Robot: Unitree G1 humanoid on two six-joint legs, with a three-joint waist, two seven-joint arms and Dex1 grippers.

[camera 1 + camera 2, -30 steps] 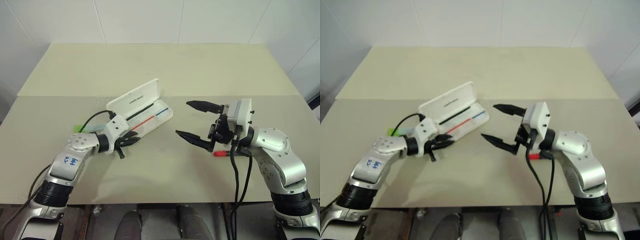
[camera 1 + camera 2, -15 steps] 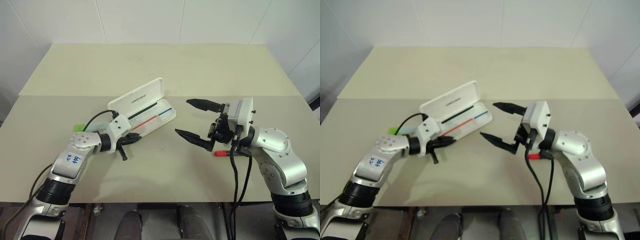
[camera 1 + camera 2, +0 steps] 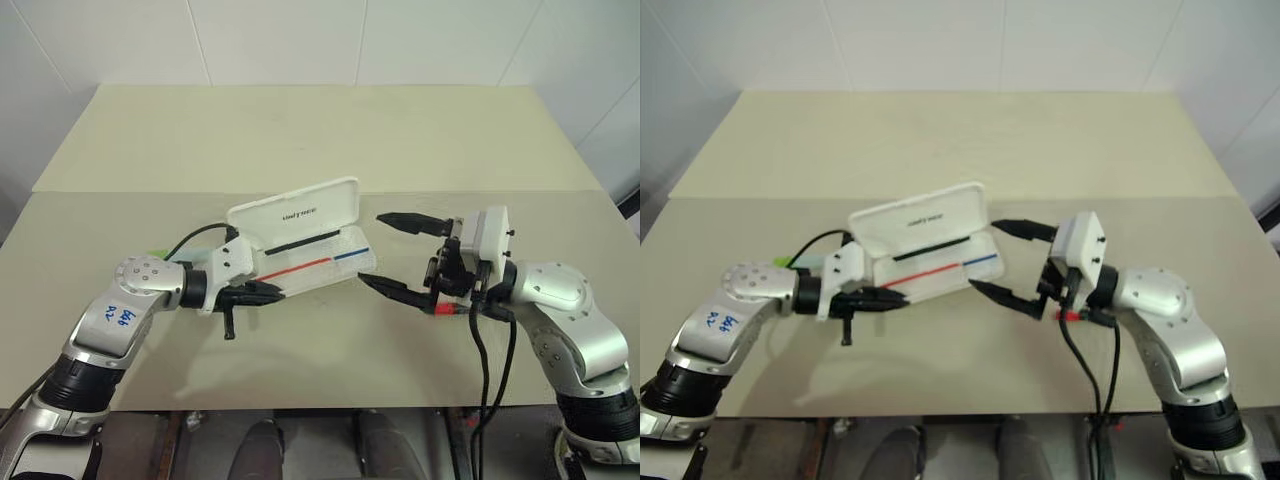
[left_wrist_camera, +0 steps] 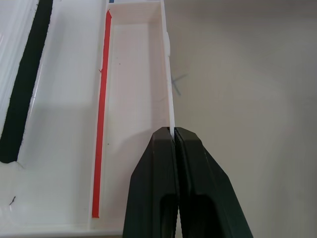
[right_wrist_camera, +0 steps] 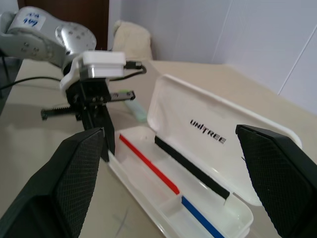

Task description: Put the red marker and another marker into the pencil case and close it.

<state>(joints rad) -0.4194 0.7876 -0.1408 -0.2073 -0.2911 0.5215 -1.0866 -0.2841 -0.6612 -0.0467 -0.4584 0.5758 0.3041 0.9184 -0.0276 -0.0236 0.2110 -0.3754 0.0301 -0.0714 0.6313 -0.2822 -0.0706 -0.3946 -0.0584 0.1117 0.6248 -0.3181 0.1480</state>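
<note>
On the table (image 3: 330,130), near its middle, we have the pencil case (image 3: 305,245) lying open, its lid (image 3: 295,212) raised behind the tray. Our left gripper (image 3: 272,292) is clamped on the tray's front wall; the left wrist view shows the two black fingers (image 4: 154,183) pressed together with the thin white edge between them. We judge this grip is there to move the case, dragging it to the right and towards us and turning it straighter.

Our right gripper (image 3: 392,252) hovers just beside the case's right end, its jaws spread wide and holding nothing. The red marker (image 3: 441,309) lies on the table under that wrist, mostly hidden by it, so we take the wide opening as readiness to go down for it. The green marker (image 5: 134,108) lies on the table behind our left arm, well apart from the tray.

Counting: one case, two markers, neither of them inside yet. The tray holds two separate thin strips, one red and one blue, end to end, set in the tray floor, and a black band (image 5: 190,168) at the hinge. Two grippers, one closed on the case and one empty. The case cannot be shut until both markers are in.
</note>
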